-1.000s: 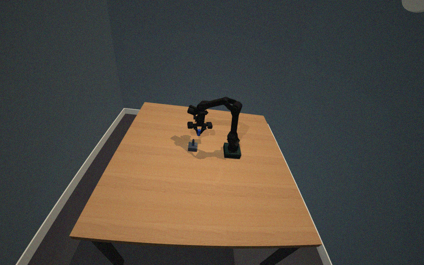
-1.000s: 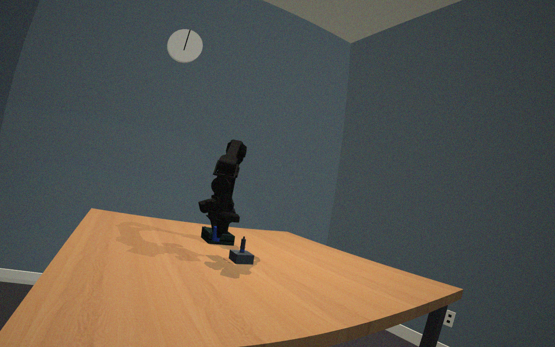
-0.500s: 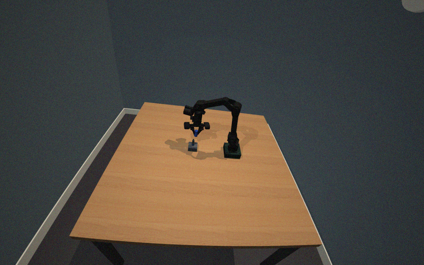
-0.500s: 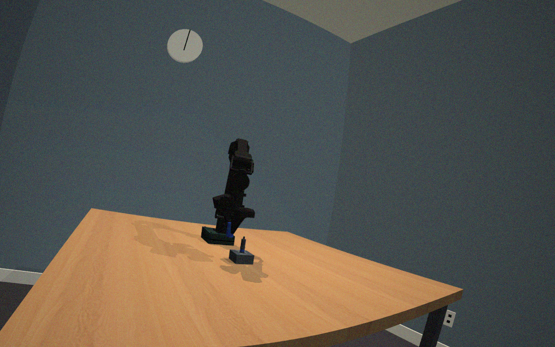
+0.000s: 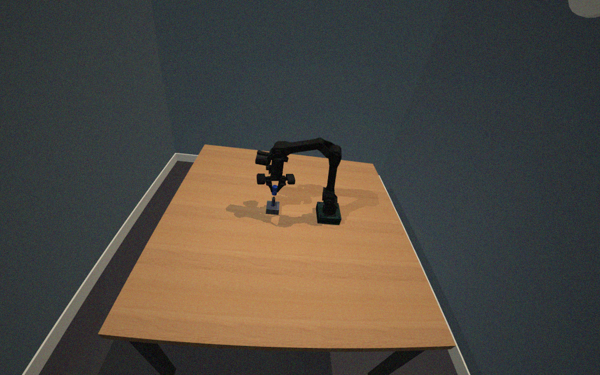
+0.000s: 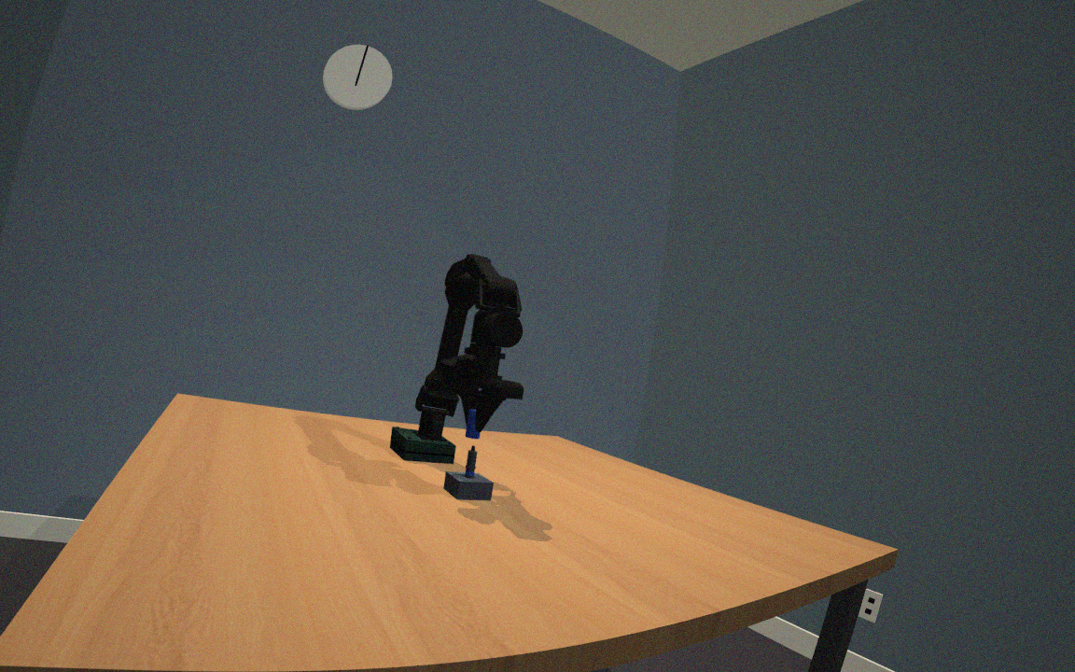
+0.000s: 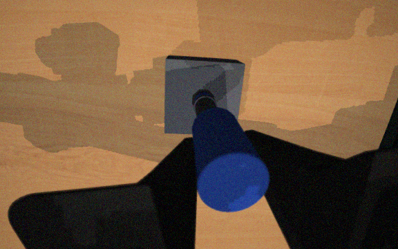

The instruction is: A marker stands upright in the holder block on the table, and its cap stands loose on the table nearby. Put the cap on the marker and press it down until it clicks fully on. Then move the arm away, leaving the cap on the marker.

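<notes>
The black two-fingered gripper (image 5: 274, 190) (image 6: 473, 424) (image 7: 219, 142) holds the round blue plastic-looking cap (image 5: 274, 189) (image 6: 472, 424) (image 7: 233, 181) tight. The cap is up above the thin dark upright marker (image 5: 273, 201) (image 6: 471, 462) (image 7: 204, 100), not touching it. The marker stands in a square gray block (image 5: 272, 210) (image 6: 467, 487) (image 7: 179, 100).

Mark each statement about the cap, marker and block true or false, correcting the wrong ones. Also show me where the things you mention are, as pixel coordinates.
1. The tool (image 5: 274, 191) (image 6: 474, 430) (image 7: 219, 142) grips the blue cap (image 5: 274, 189) (image 6: 472, 424) (image 7: 231, 181). True.
2. The cap is seated on the marker (image 5: 273, 201) (image 6: 471, 462) (image 7: 204, 103). False: it is above the marker, with a gap between them.
3. The marker stands upright in the holder block (image 5: 272, 210) (image 6: 467, 486) (image 7: 179, 100). True.
4. The cap rests on the table (image 5: 292, 279) (image 6: 274, 567) (image 7: 289, 79). False: it is held in the air.
</notes>
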You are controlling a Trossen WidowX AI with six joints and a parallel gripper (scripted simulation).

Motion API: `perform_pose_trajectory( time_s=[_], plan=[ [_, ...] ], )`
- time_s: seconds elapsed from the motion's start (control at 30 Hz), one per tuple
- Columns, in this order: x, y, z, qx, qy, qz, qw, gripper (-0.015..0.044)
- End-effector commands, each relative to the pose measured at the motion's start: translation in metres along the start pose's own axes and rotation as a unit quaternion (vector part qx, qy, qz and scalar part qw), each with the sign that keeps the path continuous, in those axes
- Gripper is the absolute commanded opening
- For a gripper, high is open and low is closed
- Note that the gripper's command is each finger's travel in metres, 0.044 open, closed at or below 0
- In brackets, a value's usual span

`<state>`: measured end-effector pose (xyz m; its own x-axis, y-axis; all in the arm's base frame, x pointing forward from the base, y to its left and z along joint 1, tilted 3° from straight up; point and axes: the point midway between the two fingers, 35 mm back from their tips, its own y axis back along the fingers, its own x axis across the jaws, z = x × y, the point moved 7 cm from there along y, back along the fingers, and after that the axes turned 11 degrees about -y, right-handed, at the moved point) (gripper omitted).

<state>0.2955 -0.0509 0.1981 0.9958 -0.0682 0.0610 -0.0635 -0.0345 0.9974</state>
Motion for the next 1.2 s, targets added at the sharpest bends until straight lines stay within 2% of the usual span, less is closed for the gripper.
perform_pose_trajectory(
  time_s=[0.0,1.17],
  plan=[
    [0.0,0.003,-0.005,-0.001,-0.004,-0.001,1.0,0.0],
    [0.001,-0.047,-0.005,-0.001,-0.004,-0.001,1.0,0.0]
  ],
)
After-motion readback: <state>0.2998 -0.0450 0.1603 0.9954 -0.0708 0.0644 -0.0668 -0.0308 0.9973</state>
